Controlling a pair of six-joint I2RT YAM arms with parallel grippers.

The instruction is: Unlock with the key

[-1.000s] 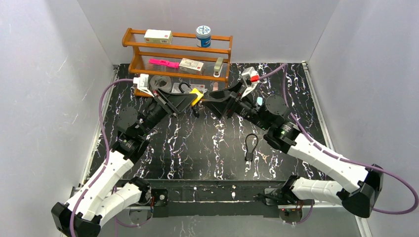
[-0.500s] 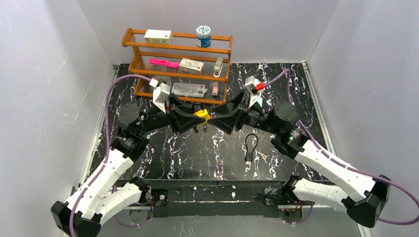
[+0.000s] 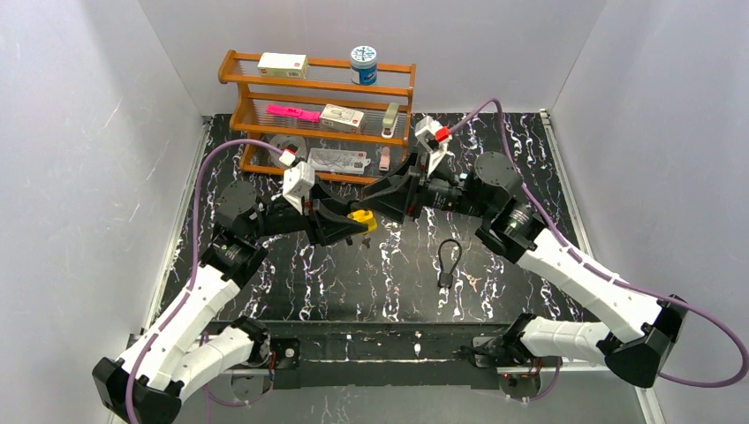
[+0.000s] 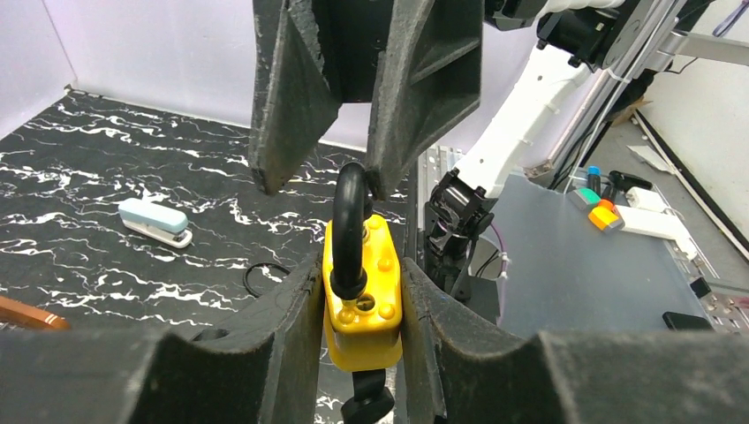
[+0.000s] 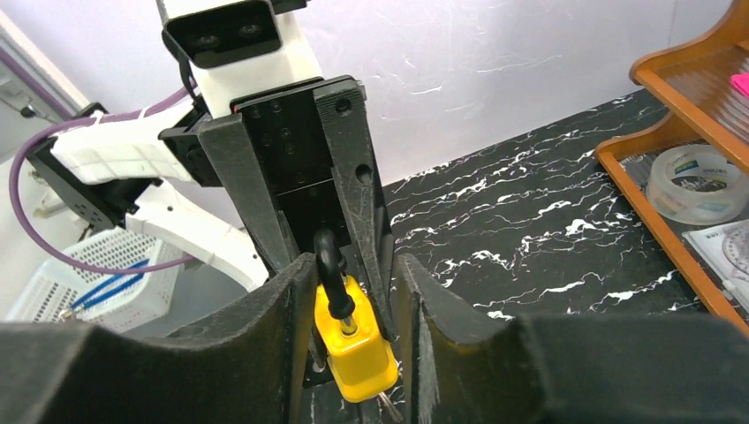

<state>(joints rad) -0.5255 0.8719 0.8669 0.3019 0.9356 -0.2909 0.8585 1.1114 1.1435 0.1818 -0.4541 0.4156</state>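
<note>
A black, white-veined table (image 3: pixel 353 283) is enclosed by plain white walls. At 4 o'clock from the table's middle, a black cable loop (image 3: pixel 449 261) is laid flat on the surface, well apart from both arms. Above the middle, a yellow padlock (image 4: pixel 364 309) is held off the surface with its shackle upward, and a dark key (image 4: pixel 366 405) is seen protruding beneath its body. The body is pinched between the narrowly parted fingers of the left gripper (image 4: pixel 360 268), positioned at 9 o'clock of the lock. The right gripper (image 5: pixel 353 261), positioned at 2 o'clock, is set closely about the shackle, one finger seemingly touching it; whether it is truly clamped cannot be told. At 11 o'clock, against the back wall, a wooden rack (image 3: pixel 318 88) is stood, with small items laid on its shelves
</note>
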